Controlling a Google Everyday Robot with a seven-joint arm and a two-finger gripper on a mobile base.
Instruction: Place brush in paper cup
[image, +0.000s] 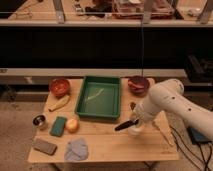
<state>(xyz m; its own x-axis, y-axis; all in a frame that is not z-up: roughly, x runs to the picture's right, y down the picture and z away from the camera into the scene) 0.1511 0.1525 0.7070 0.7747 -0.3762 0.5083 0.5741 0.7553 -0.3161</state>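
My gripper (134, 121) hangs at the end of the white arm over the right part of the wooden table (105, 140), shut on the brush. The black brush (124, 125) sticks out of it to the left and slightly down, nearly level. Its bristly head is hidden by the gripper. Directly under the gripper stands the white paper cup (135, 132), partly covered by the gripper and the brush.
A green tray (82, 104) lies mid-table. A red bowl stands at the back left (59, 86) and a purple one at the back right (138, 83). On the left are a yellowish banana-like object (59, 103), a metal cup (39, 120), a green sponge (58, 126), an orange fruit (72, 125), a grey cloth (76, 149) and a dark block (44, 146).
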